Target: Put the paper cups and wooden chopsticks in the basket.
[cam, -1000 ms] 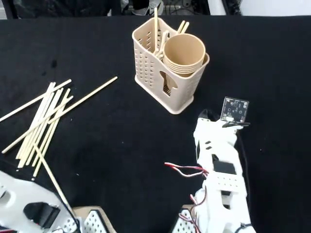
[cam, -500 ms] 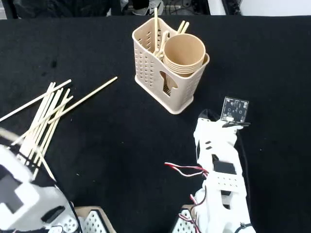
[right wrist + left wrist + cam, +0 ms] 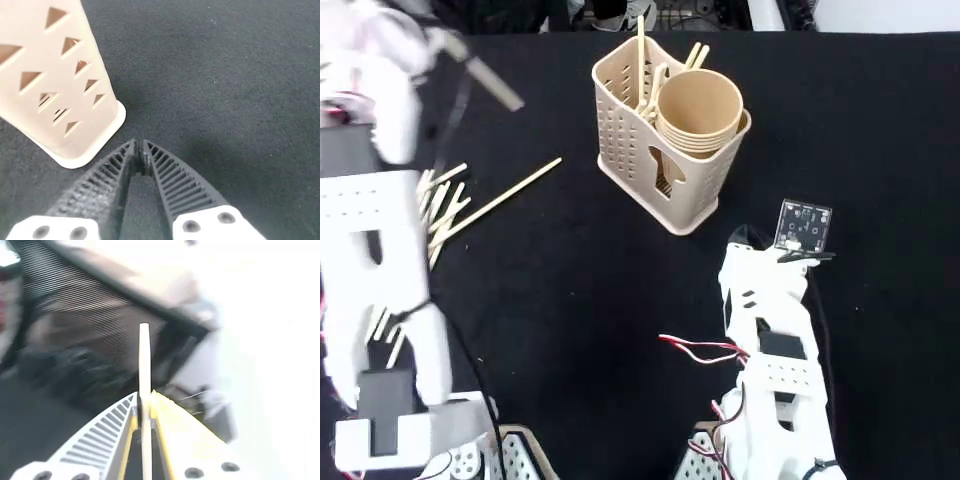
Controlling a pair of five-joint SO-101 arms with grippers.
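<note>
Chopstick [image 3: 144,360] is pinched by the left hand [image 3: 144,407]; it could be bumped on the top-middle basket [image 3: 620,130] rim and dropped.

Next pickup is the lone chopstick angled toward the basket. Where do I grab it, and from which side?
Take the lone chopstick on its free half, the one nearest the basket, coming straight down and closing across its length. It lies flat on the table, and its other end runs into the chopstick pile, so a grip there would likely catch neighbours.
</note>
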